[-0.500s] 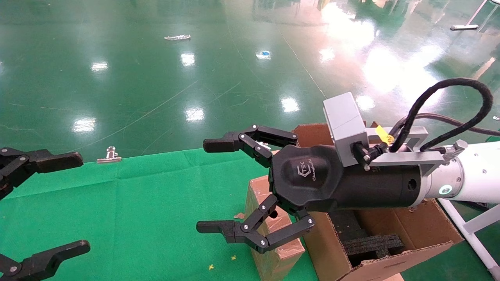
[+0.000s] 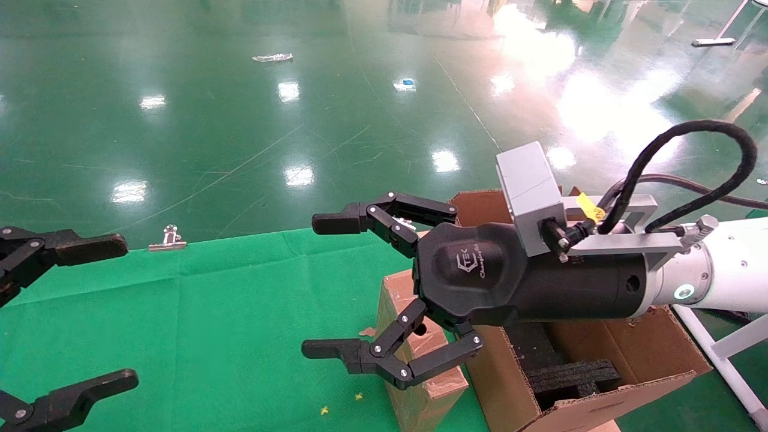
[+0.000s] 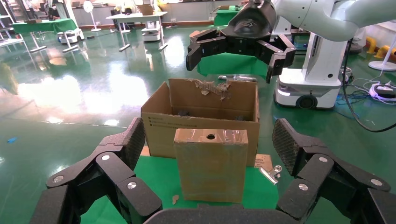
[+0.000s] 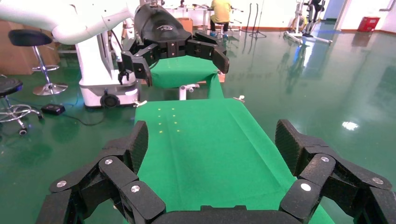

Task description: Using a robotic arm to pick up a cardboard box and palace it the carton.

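The small brown cardboard box (image 2: 429, 390) stands upright on the green cloth, close against the near wall of the large carton (image 2: 636, 360). In the left wrist view the box (image 3: 211, 168) shows a round hole in its top side, with the carton (image 3: 201, 119) behind it. My right gripper (image 2: 322, 286), on the white arm, is open and empty. It hovers above the box, its fingers reaching past it toward the left. In its own view the right gripper (image 4: 212, 149) faces only bare cloth. My left gripper (image 2: 118, 312) is open and empty at the table's left side, and in its own view (image 3: 210, 144) it faces the box.
The table is covered by a green cloth (image 2: 210, 312). A metal binder clip (image 2: 168, 239) lies at its far edge, and another clip (image 3: 268, 173) lies beside the box. Black foam inserts (image 2: 570, 372) sit inside the carton. Shiny green floor surrounds the table.
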Robot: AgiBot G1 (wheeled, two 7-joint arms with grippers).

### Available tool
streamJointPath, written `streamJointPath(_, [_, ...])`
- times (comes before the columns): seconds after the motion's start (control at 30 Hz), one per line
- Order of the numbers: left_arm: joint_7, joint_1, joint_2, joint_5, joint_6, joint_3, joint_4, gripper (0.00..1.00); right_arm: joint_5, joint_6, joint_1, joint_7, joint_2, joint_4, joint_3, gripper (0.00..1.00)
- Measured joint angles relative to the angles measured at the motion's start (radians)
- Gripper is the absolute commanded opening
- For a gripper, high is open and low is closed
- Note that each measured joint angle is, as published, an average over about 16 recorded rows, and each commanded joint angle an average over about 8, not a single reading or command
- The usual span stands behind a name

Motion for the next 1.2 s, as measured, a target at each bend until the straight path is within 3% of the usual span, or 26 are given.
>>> streamJointPath(0.2, [0.000,0.000,0.000,0.000,0.000,0.000,0.000,1.00,-0.062,-0.002,0.025,0.008,-0.002,0.025,-0.028,1.00])
streamJointPath(0.43, [0.001,0.000,0.000,0.000,0.000,0.001,0.001,1.00,-0.235,-0.030,0.128,0.055,-0.038,0.057,-0.134,1.00])
streamJointPath(0.83, [0.001,-0.001,0.000,-0.001,0.000,0.002,0.001,1.00,-0.580,-0.081,0.432,0.221,-0.164,0.069,-0.487,1.00])
streamJointPath(1.2, [0.001,-0.001,-0.001,-0.002,0.000,0.003,0.001,1.00,-0.648,-0.089,0.726,0.326,-0.202,0.069,-0.789,1.00])
